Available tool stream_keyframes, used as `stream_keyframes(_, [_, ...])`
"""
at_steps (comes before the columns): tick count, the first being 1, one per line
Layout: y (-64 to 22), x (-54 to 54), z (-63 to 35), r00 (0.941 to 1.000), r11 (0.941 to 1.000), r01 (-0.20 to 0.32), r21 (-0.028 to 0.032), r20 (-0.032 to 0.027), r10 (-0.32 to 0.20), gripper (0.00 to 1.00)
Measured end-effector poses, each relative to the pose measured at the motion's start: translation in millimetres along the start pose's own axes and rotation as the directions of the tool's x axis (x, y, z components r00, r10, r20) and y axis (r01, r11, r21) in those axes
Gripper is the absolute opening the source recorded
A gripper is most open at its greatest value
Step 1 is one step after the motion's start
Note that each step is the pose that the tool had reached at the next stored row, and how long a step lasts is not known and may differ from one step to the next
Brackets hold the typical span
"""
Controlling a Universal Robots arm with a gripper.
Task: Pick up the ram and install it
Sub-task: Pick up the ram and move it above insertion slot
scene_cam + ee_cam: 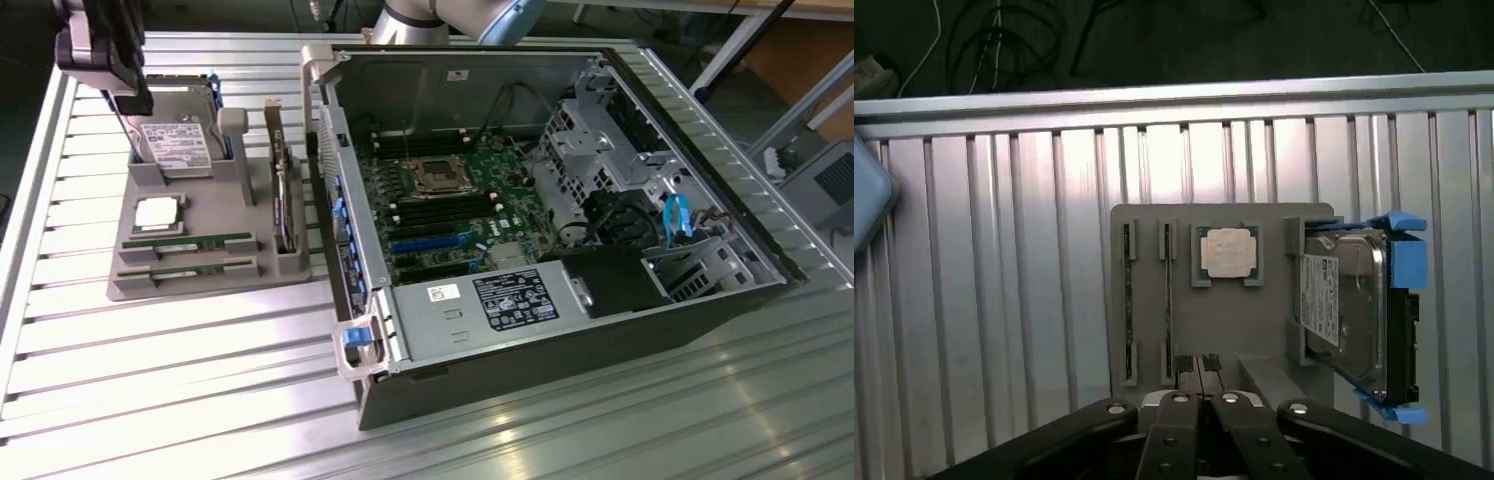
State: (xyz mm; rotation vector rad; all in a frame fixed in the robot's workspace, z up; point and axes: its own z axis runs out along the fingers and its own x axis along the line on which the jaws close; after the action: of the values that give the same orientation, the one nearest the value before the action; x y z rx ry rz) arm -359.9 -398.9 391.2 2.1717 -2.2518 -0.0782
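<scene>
Ram [184, 268] is standing on its long edge in the nearest slot of a grey holder [200, 290] on the exterior view's left, untouched; a second ram stick [187, 242] [1169, 300] is standing parallel in the slot just behind it; both are resting lengthwise across the holder, green with dark chips. Just beyond them a square silver processor [158, 210] [1227, 252] is sitting in its own recess; to its right a dark expansion card [283, 195] is standing on edge along the holder's side. Farther back a hard drive [174, 140] [1349, 310] is standing upright in the far bracket of the holder, blue rails showing at its ends in the wrist view. The claw [134, 102] [1202, 378] is hovering above that far end, near the hard drive and well apart from the ram, its fingers [1182, 405] clenched together and grasping nothing. On the exterior view's right an open computer case [694, 250] is lying on its side on the ribbed metal desk [174, 380], its motherboard [461, 200] facing up, with the power supply [494, 300] occupying the near end.
</scene>
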Motion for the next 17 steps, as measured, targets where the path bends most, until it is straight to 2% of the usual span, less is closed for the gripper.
stream_keyframes(5, [0.0,0.0,0.0,0.9985,0.9985,0.054,-0.0014,-0.0023,-0.054,0.09])
stream_keyframes(17, [0.0,0.0,0.8,0.9985,0.9985,0.054,-0.0015,-0.0024,-0.054,0.09])
